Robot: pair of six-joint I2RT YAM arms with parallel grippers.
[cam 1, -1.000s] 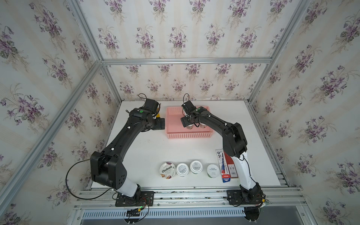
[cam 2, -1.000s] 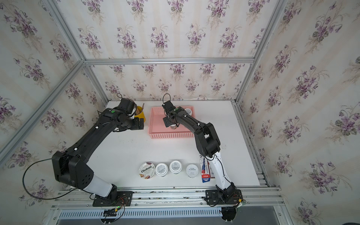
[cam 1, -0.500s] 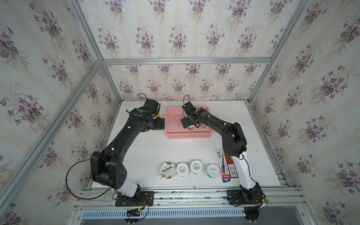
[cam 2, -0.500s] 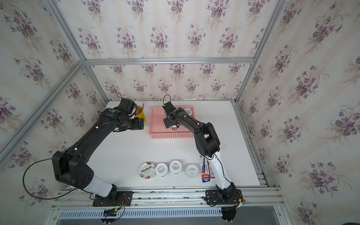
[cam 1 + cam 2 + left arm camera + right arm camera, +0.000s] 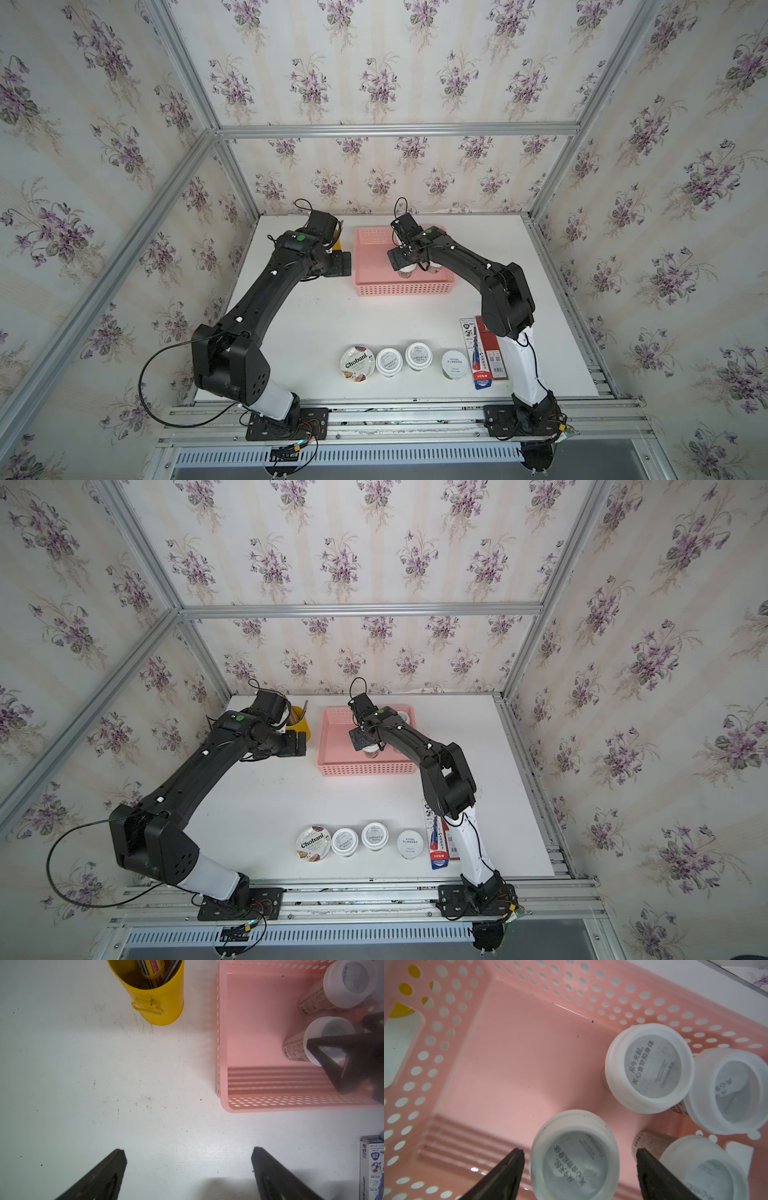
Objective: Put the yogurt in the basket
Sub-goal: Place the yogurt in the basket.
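The pink basket [image 5: 374, 287] [image 5: 365, 769] stands at the back of the table. Several white-lidded yogurt cups stand in its right half. My right gripper [image 5: 579, 1152] [image 5: 405, 262] hangs open over one cup [image 5: 575, 1157], which stands on the basket floor between the fingers with a gap on each side. Other cups [image 5: 652, 1070] [image 5: 733, 1093] stand beside it. Near the front edge sit the Chobani cup [image 5: 357, 363], two white-lidded cups [image 5: 388, 361] [image 5: 418, 355] and a pale-green-lidded cup [image 5: 454, 363]. My left gripper [image 5: 188, 1150] [image 5: 343, 264] is open over bare table, left of the basket.
A yellow pencil cup [image 5: 298, 725] [image 5: 153, 1001] stands just left of the basket, behind my left gripper. Flat red and blue packets [image 5: 484, 353] lie at the front right beside the right arm's base. Metal frame rails border the white table [image 5: 316, 324].
The right gripper has shifted slightly over the basket and its jaws stand a little wider around the cup. The left arm has not moved.
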